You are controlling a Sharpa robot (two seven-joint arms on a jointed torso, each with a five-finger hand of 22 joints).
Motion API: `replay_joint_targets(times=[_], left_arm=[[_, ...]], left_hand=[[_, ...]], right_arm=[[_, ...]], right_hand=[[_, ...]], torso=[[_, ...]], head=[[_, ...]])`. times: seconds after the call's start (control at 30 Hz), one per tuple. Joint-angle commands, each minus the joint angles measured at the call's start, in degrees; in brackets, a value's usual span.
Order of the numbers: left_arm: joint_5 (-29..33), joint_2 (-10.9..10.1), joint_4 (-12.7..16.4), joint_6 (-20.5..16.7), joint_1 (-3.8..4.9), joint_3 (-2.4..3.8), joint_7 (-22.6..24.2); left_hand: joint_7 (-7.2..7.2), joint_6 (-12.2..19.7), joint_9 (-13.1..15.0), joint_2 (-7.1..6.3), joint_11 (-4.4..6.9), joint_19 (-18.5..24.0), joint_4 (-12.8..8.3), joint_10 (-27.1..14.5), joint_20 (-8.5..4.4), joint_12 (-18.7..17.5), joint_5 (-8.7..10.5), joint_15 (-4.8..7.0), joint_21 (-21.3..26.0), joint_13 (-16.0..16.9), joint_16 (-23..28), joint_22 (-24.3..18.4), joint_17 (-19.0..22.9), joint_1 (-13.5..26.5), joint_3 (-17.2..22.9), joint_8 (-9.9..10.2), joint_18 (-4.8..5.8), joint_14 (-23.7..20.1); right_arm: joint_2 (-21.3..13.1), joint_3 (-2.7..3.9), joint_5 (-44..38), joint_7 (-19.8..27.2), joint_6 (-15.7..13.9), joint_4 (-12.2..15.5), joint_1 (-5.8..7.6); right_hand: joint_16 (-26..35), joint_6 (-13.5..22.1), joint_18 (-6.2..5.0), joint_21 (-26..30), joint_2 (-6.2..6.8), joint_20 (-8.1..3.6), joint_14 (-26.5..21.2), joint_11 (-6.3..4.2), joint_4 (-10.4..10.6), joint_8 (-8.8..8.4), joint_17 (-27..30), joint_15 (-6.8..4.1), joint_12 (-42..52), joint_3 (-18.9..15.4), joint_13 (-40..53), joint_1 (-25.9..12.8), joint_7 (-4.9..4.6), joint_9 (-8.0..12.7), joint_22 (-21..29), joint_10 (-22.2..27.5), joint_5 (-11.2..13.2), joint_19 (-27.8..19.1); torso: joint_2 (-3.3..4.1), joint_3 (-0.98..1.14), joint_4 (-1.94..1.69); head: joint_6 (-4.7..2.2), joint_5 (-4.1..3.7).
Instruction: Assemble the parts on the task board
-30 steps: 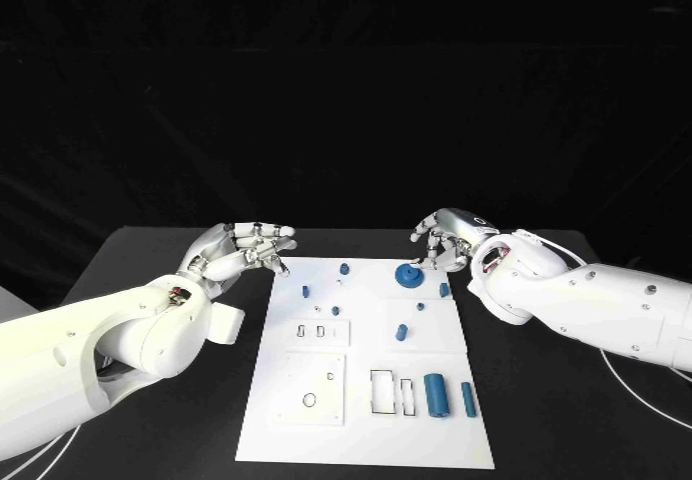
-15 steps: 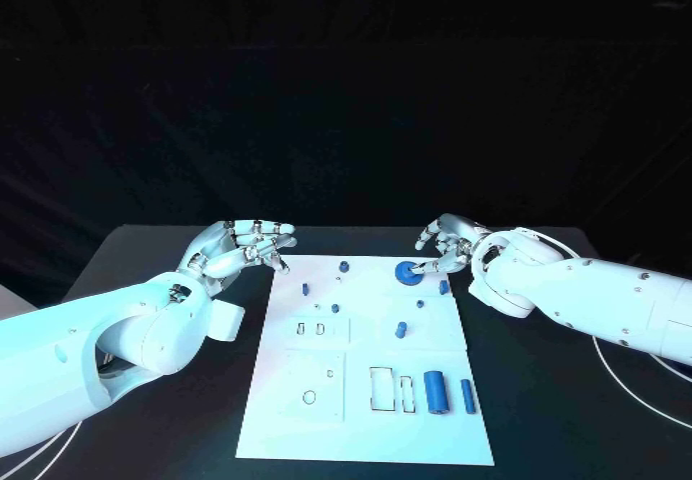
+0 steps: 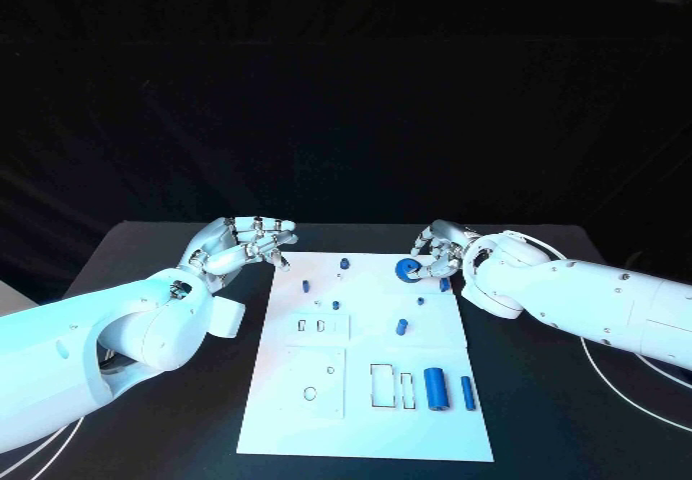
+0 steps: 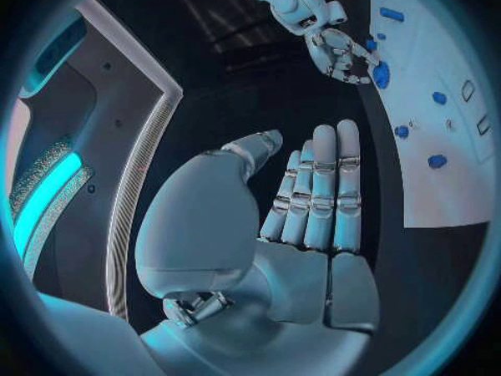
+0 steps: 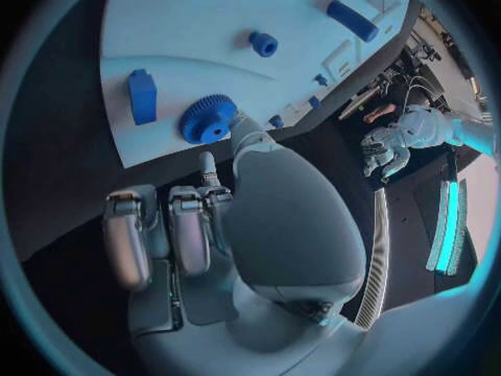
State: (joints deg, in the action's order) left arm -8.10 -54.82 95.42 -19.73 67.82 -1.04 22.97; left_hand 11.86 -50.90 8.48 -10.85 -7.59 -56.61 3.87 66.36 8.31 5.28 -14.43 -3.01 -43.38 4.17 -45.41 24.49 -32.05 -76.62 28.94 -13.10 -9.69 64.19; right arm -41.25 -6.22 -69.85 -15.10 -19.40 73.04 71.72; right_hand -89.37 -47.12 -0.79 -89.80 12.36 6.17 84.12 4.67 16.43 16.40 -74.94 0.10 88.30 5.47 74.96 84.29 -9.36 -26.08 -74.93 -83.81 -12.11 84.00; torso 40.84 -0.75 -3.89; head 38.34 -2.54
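Blue gear sits on the task board near its far right corner, about 1 o'clock from board centre; in the right wrist view the gear lies flat on the white plate with a small blue block just beside it. Right hand is over that corner, fingertips at the gear; thumb tip looks to touch the gear's rim, other fingers curled in beside the palm, off the board edge. Cannot tell whether the gear is actually gripped or only touched. Other blue parts on the board: small pegs toward 12 o'clock, a short piece near centre, a big cylinder and a thinner one at 5 o'clock next to a rectangular slot. Left hand is off the board's far left corner, at 11 o'clock, above the black table; in its wrist view the fingers are straight, close together, thumb apart, holding nothing.
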Motion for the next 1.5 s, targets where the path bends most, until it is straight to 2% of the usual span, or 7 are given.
replay_joint_targets(times=[0.03, 0.6, 0.97, 1.37, 1.5], left_arm=[[0.11, 0.21, -0.04, 1.09, 0.11, 0.05, 0.58], [0.09, 0.33, -0.17, 1.16, 0.11, 0.05, 0.54], [0.09, 0.32, -0.16, 1.21, 0.11, 0.05, 0.47], [0.06, 0.31, -0.13, 1.25, 0.11, 0.05, 0.34], [0.05, 0.3, -0.12, 1.27, 0.11, 0.05, 0.32]], left_hand=[[0.04, -0.54, 0.09, -0.11, 0.04, 0.53, 0.12, 0.29, -0.02, 0.03, 0.17, -0.03, -0.1, 0.06, -0.3, 0.07, -0.03, -0.61, 0.3, -0.24, -0.67, -0.39], [0.02, -0.58, 0.11, -0.1, 0.06, 0.71, 0.08, 0.35, -0.02, 0.05, 0.18, -0.02, -0.39, 0.06, -0.4, 0.26, -0.01, -0.6, 0.37, -0.28, -0.67, -0.45], [0.02, -0.58, 0.11, -0.1, 0.06, 0.71, 0.08, 0.35, -0.02, 0.05, 0.18, -0.02, -0.39, 0.06, -0.4, 0.26, -0.01, -0.6, 0.37, -0.28, -0.67, -0.45], [0.02, -0.58, 0.12, -0.08, 0.07, 0.89, 0.05, 0.36, -0.02, 0.04, 0.18, -0.02, -0.64, 0.05, -0.49, 0.43, 0.02, -0.59, 0.45, -0.29, -0.67, -0.49], [0.02, -0.58, 0.12, -0.08, 0.07, 0.89, 0.05, 0.36, -0.02, 0.04, 0.18, -0.02, -0.64, 0.05, -0.49, 0.43, 0.02, -0.59, 0.45, -0.29, -0.67, -0.49]], right_arm=[[0.32, -0.04, -1.94, -0.85, 0.5, -0.29, -0.17], [1.56, -0.26, -1.37, -0.89, 1.34, -2.01, -0.59], [2.02, -0.35, -1.46, -1.08, 1.48, -2.59, -0.79], [2.62, -0.41, -4.96, -2.16, 0.82, -2.9, -0.94], [2.66, -0.43, -7.13, -2.54, -0.07, -2.39, -0.99]], right_hand=[[-0.33, -0.41, 0.79, -0.2, -0.59, 0.36, 5.7, 0.02, -0.04, 0.25, -14.21, 0.42, 0.23, 0.44, 13.46, 0.16, -0.01, 0.04, -15.07, -4.56, -0.25, 6.0], [-0.4, -2.25, 0.79, -0.2, -1.92, 0.29, 5.74, -0.15, 0.02, 0.04, -14.4, 0.3, 0.57, 2.83, 13.84, 0.74, 0.18, 0.74, -15.07, -4.93, -2.01, 6.0], [-0.4, -2.5, 0.79, -0.2, -1.88, 0.26, 5.73, -0.18, 0.05, -0.04, -14.37, 0.27, 0.53, 3.01, 13.79, 0.62, 0.21, 0.85, -15.07, -4.88, -2.04, 6.0], [-0.38, -2.69, 0.79, -0.2, -0.86, 0.27, 5.72, -0.16, 0.22, -0.78, -14.33, 0.3, 0.24, 2.69, 13.51, -1.26, 0.2, 1.45, -15.07, -4.58, -1.69, 6.0], [-0.45, -4.13, 0.79, -0.2, -1.45, 0.13, 5.76, -0.47, -0.04, -0.55, -14.53, 0.07, 0.63, 3.7, 13.92, -1.0, 0.58, 1.59, -15.07, -5.02, -2.37, 6.0]], torso=[[-0.03, -0.02, 0.01], [-0.01, 0.05, 0.03], [-0.03, 0.07, 0.05], [-0.01, 0.08, 0.02], [-0.04, 0.09, 0.03]], head=[[0.11, -0.02], [0.28, 0.06], [0.37, 0.03], [0.37, 0.02], [0.4, 0.06]])
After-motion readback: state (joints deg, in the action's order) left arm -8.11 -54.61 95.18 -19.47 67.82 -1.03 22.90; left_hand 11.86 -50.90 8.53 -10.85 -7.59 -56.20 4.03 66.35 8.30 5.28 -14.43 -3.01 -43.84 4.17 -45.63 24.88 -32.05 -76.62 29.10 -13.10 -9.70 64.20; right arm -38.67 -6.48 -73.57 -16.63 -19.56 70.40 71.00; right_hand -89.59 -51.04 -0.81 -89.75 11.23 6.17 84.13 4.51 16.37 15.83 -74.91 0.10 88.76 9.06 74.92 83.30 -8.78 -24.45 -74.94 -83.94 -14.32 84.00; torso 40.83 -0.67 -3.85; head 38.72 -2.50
